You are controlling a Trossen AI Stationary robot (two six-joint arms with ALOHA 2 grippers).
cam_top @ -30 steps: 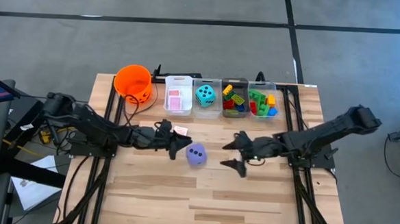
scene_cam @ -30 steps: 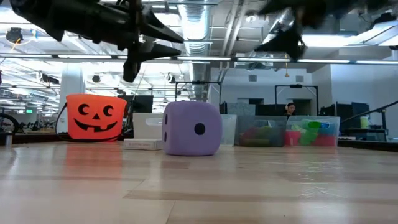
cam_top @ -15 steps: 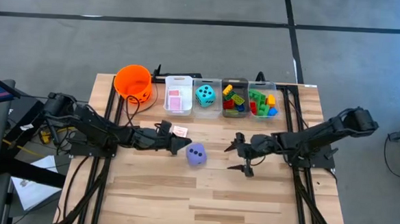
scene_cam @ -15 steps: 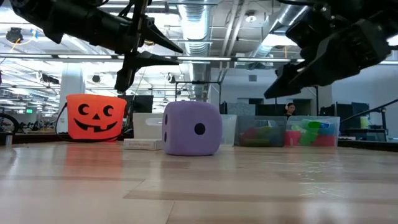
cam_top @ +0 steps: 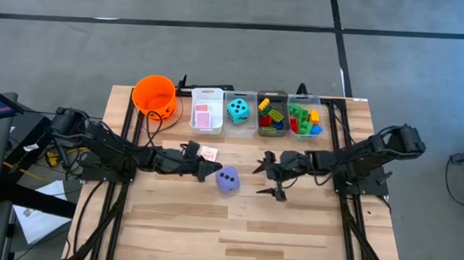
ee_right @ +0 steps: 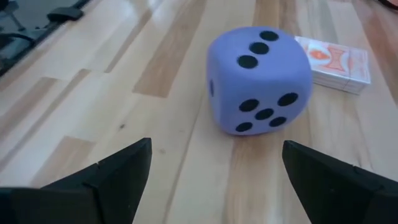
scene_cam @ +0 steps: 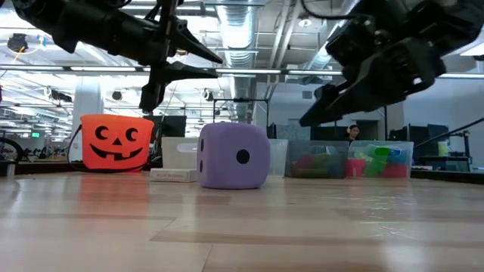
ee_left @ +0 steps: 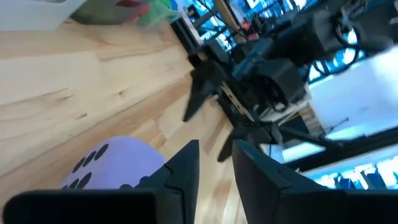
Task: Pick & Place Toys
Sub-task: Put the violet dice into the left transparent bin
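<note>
A purple die with black dots rests on one flat face on the wooden table; it also shows in the low view and the right wrist view. My left gripper hovers just left of and above the die, fingers a narrow gap apart with nothing between. My right gripper stands open to the die's right, raised off the table, its fingers spread wide and pointing at the die. A white and orange-red card pack lies flat behind the die.
Along the far edge stand an orange pumpkin bucket, a white bin with pink cards, a clear bin with a teal die and two clear bins of coloured bricks. The table's near half is bare wood.
My right gripper has come down and moved toward the table's left, closer to the purple die, rolling as it went; its fingers stay spread. My left gripper has rolled a little in place. The die and card pack have not moved.
</note>
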